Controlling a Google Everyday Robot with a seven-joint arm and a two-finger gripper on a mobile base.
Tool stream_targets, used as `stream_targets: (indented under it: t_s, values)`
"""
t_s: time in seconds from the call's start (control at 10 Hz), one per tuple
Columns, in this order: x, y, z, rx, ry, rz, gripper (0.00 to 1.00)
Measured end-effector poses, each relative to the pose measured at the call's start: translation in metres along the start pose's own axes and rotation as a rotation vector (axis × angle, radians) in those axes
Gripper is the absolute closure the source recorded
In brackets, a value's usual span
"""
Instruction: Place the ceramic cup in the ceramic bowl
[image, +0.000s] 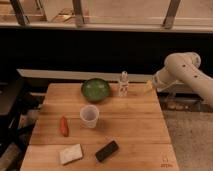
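The ceramic cup (89, 116), a pale whitish tumbler, stands upright near the middle of the wooden table (135, 130). The ceramic bowl (95, 90), glossy dark green, sits just behind it near the table's far edge. My gripper (148, 86) is at the end of the white arm (182, 72), at the table's far right edge, well to the right of cup and bowl and apart from both. It holds nothing that I can see.
A slim clear bottle (123, 84) stands right of the bowl, between it and the gripper. A red-orange item (64, 126) lies left of the cup. A pale sponge-like block (70, 154) and a black bar (107, 150) lie near the front edge.
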Motion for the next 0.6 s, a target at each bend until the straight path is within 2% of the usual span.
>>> stream_targets:
  t_s: [0.6]
  values:
    - [0.0006,0.0008,0.0,-0.006,0.006,0.004,0.39]
